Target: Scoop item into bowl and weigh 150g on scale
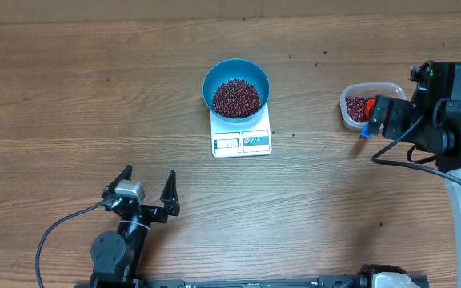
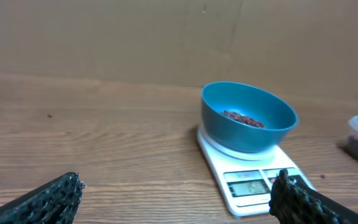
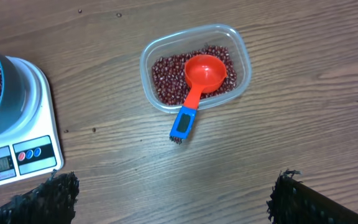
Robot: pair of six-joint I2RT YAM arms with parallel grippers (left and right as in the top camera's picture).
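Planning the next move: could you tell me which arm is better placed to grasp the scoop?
Right, likely: the right gripper, open, is high above the scoop in the tub; the left gripper is far away.

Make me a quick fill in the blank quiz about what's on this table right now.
The bowl standing on the scale is coloured ____.
The cup of the scoop rests ____ the clear tub of beans.
The left gripper and the right gripper both have their jaws ____.
Missing words: blue; inside; open.
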